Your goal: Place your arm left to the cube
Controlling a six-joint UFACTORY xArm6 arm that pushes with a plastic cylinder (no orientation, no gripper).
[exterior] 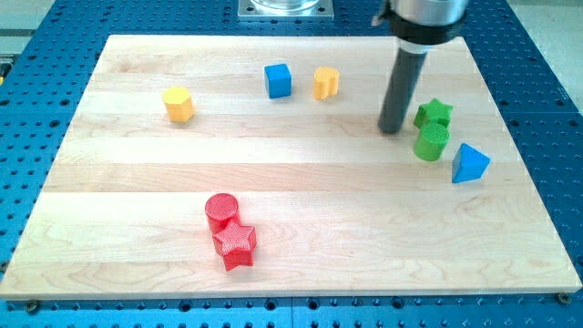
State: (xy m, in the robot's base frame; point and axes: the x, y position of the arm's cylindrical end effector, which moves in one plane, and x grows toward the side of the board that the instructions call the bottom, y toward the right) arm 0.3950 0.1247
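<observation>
The blue cube [278,80] sits near the view's top, a little left of centre. My tip [393,128] rests on the board far to the cube's right, just left of the green star [434,113] and the green cylinder [431,142]. A yellow heart-shaped block [326,82] lies between the cube and my rod.
A blue triangular block [470,164] lies at the view's right. A yellow hexagonal block [179,104] sits at the upper left. A red cylinder [221,210] and a red star [235,242] touch at the lower left of centre. The wooden board [301,191] lies on a blue perforated table.
</observation>
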